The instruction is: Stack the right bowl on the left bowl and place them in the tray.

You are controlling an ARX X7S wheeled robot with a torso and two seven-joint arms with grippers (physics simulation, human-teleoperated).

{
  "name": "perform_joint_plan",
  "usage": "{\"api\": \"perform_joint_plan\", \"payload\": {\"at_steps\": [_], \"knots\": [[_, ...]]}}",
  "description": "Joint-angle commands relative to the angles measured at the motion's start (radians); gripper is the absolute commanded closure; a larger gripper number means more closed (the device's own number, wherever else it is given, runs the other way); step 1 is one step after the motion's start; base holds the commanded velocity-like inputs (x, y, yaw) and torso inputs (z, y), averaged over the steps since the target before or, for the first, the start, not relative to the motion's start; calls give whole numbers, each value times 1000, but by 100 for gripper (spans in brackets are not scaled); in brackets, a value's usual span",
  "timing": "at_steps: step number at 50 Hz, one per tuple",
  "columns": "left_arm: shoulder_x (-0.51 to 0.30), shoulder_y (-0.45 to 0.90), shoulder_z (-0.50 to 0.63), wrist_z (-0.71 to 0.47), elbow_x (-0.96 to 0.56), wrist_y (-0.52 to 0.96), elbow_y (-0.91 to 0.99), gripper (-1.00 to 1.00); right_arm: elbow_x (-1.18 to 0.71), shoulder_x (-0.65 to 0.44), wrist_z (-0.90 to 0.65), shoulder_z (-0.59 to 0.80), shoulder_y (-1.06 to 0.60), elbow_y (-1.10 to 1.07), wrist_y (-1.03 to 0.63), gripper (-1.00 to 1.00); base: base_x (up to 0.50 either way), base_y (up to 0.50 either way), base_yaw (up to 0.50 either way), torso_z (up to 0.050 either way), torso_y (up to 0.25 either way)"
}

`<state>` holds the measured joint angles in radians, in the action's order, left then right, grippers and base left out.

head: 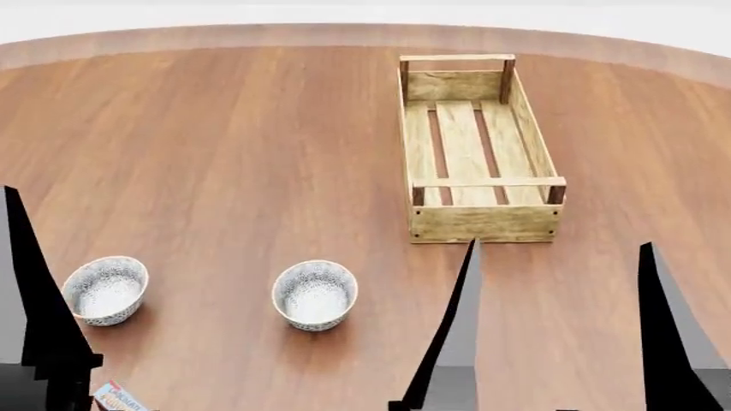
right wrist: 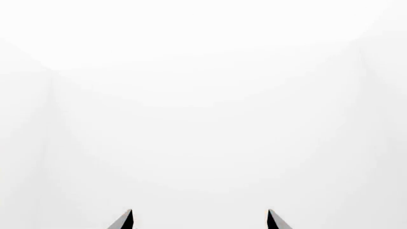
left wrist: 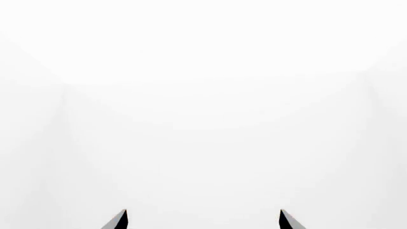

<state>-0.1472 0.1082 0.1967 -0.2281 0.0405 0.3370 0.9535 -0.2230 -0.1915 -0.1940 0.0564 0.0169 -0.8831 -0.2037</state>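
Note:
Two speckled white bowls stand on the wooden table in the head view: the left bowl point(head: 105, 289) and the right bowl point(head: 315, 294), apart from each other. The tray point(head: 485, 223), a long light-wood crate, lies empty further back and to the right. My right gripper point(head: 559, 243) is open, its dark fingers raised in front of the tray, right of the right bowl. One finger point(head: 34, 291) of my left arm rises at the view's left edge beside the left bowl. Both wrist views show only blank white beyond the left gripper point(left wrist: 203, 210) and the right gripper point(right wrist: 199, 210), each open and holding nothing.
The round wooden table point(head: 228, 128) stretches far around the bowls and tray. A small colourful printed object point(head: 120, 396) pokes in at the bottom left corner, near the left arm.

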Motion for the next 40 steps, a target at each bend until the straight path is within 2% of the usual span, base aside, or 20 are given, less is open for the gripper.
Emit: {"api": "perform_joint_plan", "payload": {"at_steps": [1,40], "knots": [[5,-10,-15,6,6,-27,-8,-100,20,6,14,-9,6,3,16,-100,500,0,0,0,0],[-26,-12,8,-32,-20,-32,-11,-100,15,-23,-12,21,7,23,35,-100,500,0,0,0,1]]}}
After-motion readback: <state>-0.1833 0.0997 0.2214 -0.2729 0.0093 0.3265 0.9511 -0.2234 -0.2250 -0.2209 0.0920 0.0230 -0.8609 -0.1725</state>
